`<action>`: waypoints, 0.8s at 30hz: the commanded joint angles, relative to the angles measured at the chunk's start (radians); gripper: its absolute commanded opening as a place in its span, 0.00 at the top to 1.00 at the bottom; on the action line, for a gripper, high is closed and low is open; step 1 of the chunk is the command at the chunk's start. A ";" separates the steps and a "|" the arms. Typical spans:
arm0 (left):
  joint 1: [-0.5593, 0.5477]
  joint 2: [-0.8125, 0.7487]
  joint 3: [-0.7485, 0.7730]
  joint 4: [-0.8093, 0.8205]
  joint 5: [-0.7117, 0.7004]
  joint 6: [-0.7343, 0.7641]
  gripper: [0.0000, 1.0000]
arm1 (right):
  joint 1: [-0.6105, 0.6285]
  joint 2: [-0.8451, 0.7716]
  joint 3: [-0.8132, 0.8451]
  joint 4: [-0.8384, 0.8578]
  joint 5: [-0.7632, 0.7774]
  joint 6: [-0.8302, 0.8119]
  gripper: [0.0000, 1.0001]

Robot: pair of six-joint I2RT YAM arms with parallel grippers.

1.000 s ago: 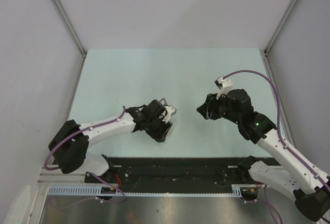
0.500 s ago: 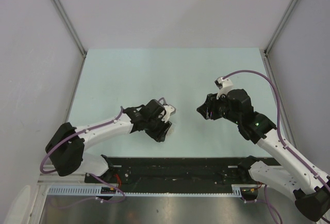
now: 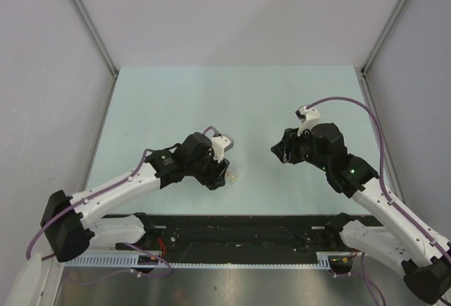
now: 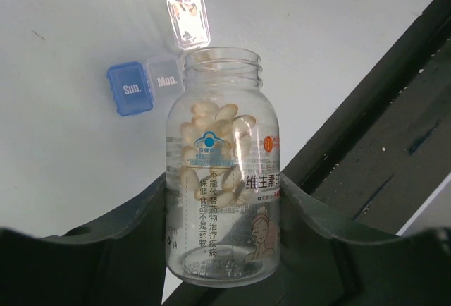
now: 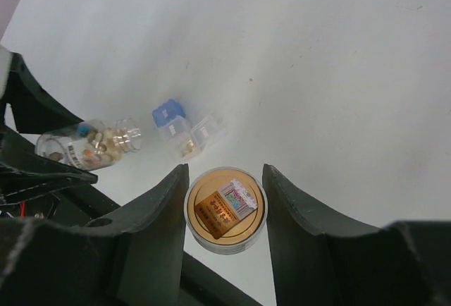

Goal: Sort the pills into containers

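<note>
Pills (image 4: 211, 126) sit in the open bottle (image 4: 224, 161) gripped by the left end effector (image 4: 222, 186); the right end effector (image 5: 225, 177) pinches an orange cap (image 5: 225, 211).

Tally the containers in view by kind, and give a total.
clear pill bottle: 1
pill-box compartments: 3, the blue Sun. compartment, the clear Mon. compartment and a clear one with its lid open
Total: 4
</note>
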 commanded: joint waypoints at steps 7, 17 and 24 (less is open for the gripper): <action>-0.005 -0.284 0.037 0.019 -0.078 0.014 1.00 | -0.004 -0.095 0.003 0.045 0.023 0.031 1.00; -0.005 -0.538 0.080 0.145 -0.167 0.033 1.00 | -0.004 -0.144 0.038 0.042 -0.001 0.097 1.00; -0.005 -0.604 0.066 0.167 -0.114 0.035 1.00 | -0.004 -0.178 0.061 0.014 0.025 0.104 1.00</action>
